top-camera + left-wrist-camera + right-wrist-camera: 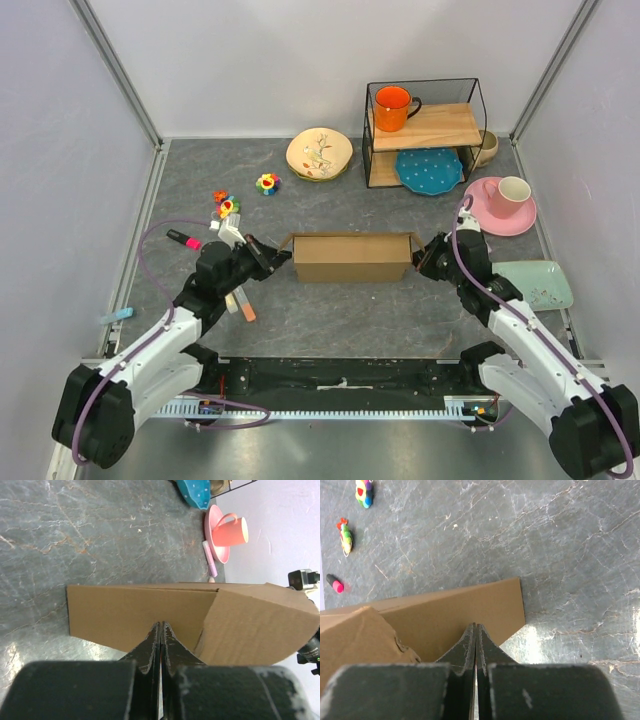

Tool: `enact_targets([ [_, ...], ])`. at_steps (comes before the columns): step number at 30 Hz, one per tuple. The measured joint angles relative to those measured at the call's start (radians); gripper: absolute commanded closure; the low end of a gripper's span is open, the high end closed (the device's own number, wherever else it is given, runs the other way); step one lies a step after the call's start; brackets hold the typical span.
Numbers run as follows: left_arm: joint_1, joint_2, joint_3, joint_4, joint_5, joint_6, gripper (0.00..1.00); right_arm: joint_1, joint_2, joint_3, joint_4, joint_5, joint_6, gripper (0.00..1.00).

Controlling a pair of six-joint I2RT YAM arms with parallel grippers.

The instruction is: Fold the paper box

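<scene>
paper box [352,257], left fingers [150,647], right fingers [468,647] closed (maybe touching it)

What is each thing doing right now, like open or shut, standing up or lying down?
paper box: partly folded, walls standing up on the table.
left gripper: shut, tip at the box's left end.
right gripper: shut, tip at the box's right end.
orange mug: upright on the shelf, top board.
pink cup: upright on its saucer.
</scene>
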Motion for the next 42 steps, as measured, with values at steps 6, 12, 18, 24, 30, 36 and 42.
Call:
enact_targets([
  [6, -0.006, -0.055, -0.020, -0.071, -0.038, 0.014, 0.88, 0.008, -0.058, -0.020, -0.034, -0.003, -0.023, 0.91],
  [12, -0.008, -0.127, -0.002, -0.244, -0.159, 0.034, 0.80, 0.010, -0.079, 0.026, -0.159, 0.085, -0.081, 0.75],
  [18, -0.008, -0.186, 0.068, -0.447, -0.308, 0.058, 0.73, 0.010, -0.095, 0.169, -0.324, 0.218, -0.138, 0.52],
  [24, -0.008, -0.294, 0.145, -0.598, -0.439, 0.092, 0.57, 0.015, -0.156, 0.358, -0.391, 0.257, -0.263, 0.27],
  [30, -0.008, -0.332, 0.257, -0.673, -0.507, 0.134, 0.48, 0.050, -0.142, 0.402, -0.370, 0.174, -0.379, 0.28],
  [36, -0.008, -0.351, 0.294, -0.676, -0.509, 0.175, 0.46, 0.069, -0.082, 0.376, -0.367, 0.124, -0.442, 0.30],
  [42, -0.008, -0.318, 0.304, -0.676, -0.504, 0.192, 0.46, 0.081, -0.074, 0.376, -0.366, 0.119, -0.476, 0.31],
])
